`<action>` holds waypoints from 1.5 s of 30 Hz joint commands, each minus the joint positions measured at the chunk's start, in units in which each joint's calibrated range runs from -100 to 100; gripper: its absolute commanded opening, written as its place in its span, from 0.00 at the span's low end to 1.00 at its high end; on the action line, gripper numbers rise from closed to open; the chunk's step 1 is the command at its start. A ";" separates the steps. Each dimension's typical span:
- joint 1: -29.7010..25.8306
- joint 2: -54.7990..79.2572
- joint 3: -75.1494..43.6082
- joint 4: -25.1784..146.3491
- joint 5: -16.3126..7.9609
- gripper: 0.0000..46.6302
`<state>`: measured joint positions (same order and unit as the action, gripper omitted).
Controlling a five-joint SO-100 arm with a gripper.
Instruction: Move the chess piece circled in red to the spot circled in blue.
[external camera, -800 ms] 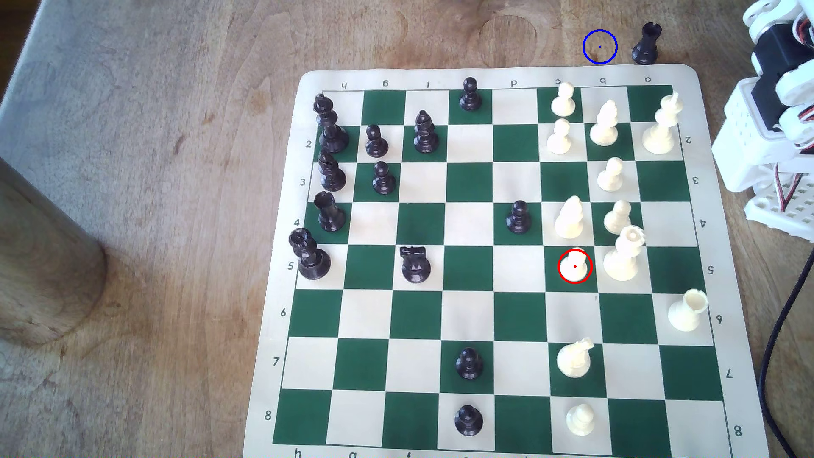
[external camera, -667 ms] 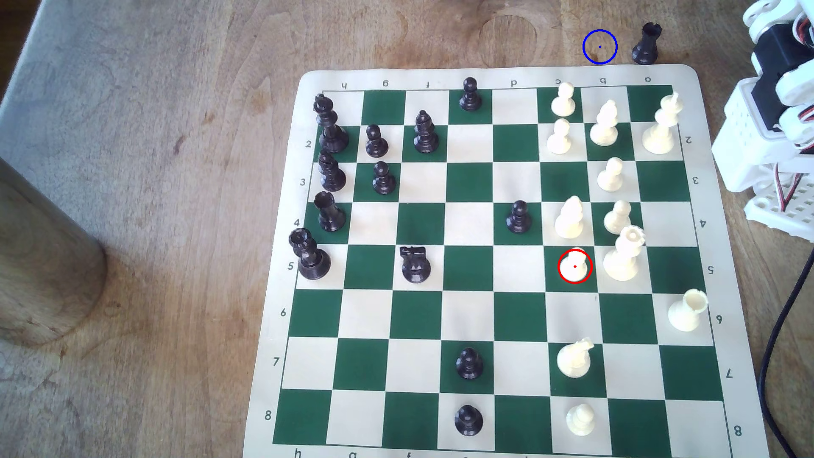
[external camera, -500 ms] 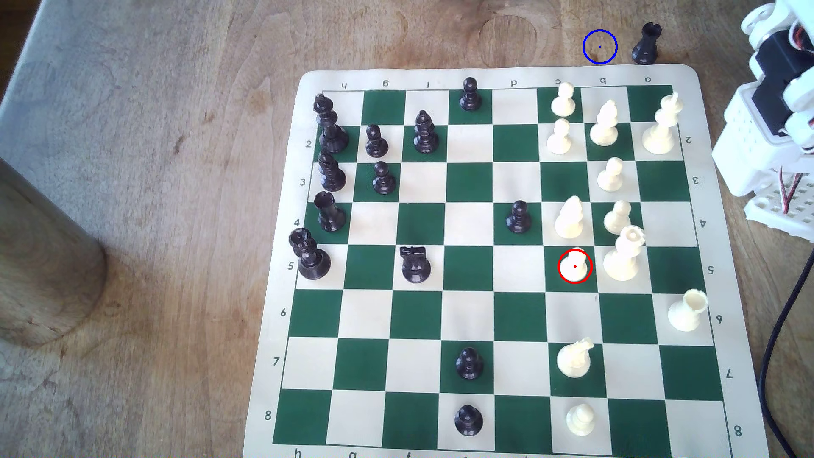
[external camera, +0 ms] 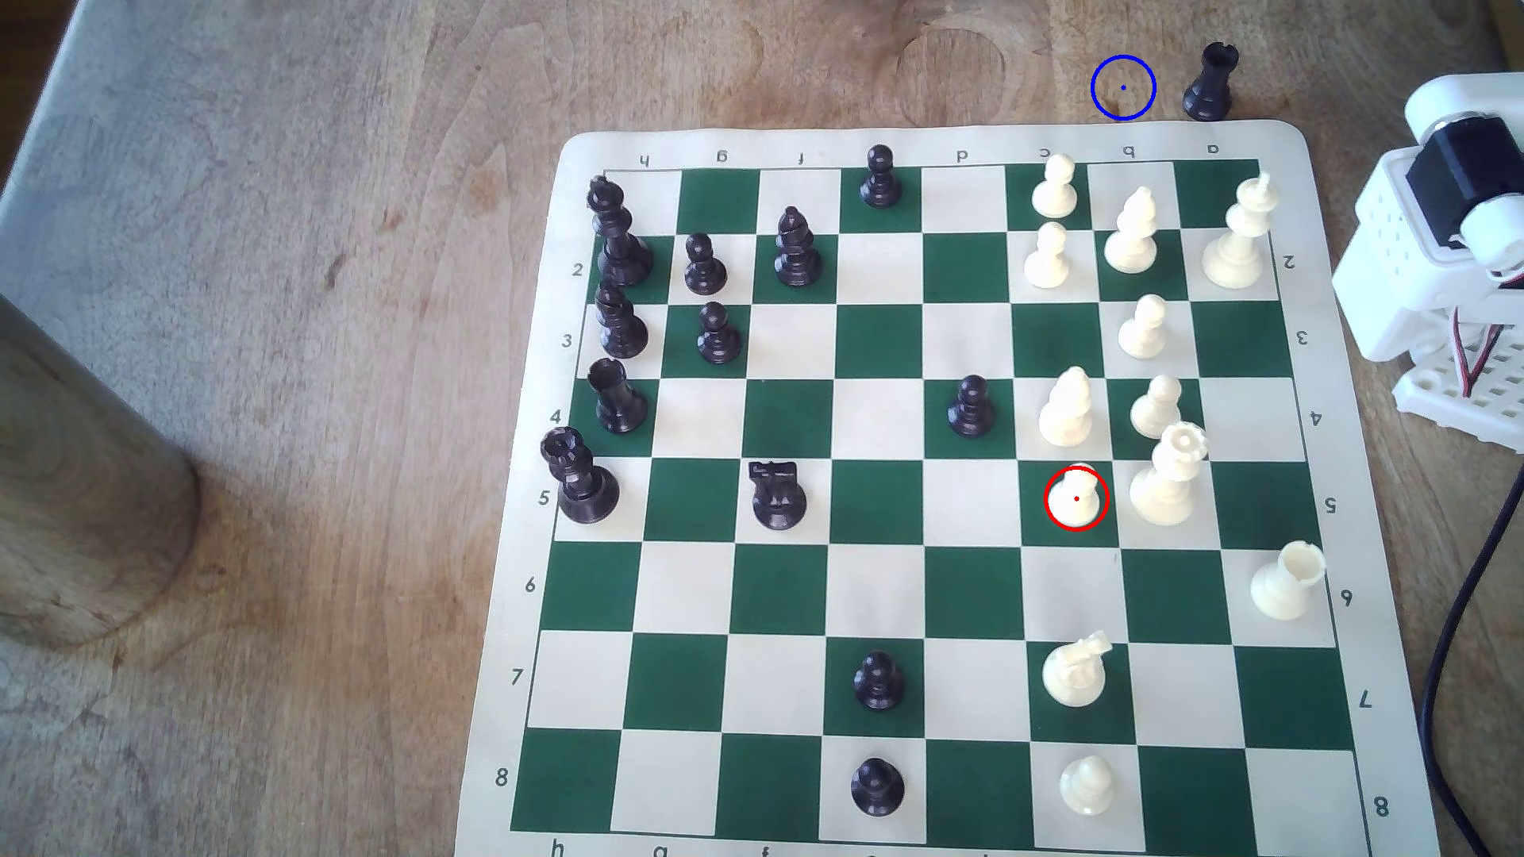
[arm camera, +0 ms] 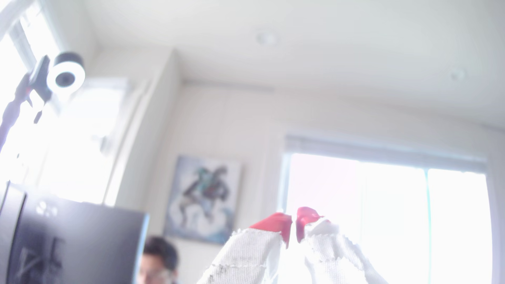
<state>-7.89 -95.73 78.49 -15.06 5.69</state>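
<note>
wooden worktop (external camera: 330, 247) carries a chessboard (external camera: 932, 511). jaws (arm camera: 294, 226) together, empty, raised toward the ceiling, well apart from the red-ringed white pawn (external camera: 1076, 498) on its green square beside the white queen (external camera: 1167, 482); blue ring (external camera: 1123, 87) on bare wood beside a black rook (external camera: 1210, 82).

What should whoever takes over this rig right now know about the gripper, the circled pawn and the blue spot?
Gripper: red-tipped jaws closed together on nothing, pointing up into the room, away from the board.
Red-circled white pawn: upright on its green square, white queen close on the exterior view's right, white bishop just behind.
Blue-circled spot: bare wood beyond the board, beside the black rook.
Done: nothing. Left: reach, grasp, carry, set down.
</note>
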 commanded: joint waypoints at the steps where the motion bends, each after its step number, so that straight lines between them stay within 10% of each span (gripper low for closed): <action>1: -0.60 0.14 -6.51 11.37 -0.10 0.00; 7: -3.49 0.14 -19.20 46.26 -6.06 0.01; 14: -9.90 5.57 -30.26 73.86 -7.28 0.02; 17: -17.41 13.04 -36.33 86.80 -13.58 0.01; 28: -24.22 24.76 -31.17 89.83 -20.12 0.07; 45: -18.98 32.57 -24.37 91.06 -16.61 0.10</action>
<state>-28.83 -63.72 55.08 75.62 -11.89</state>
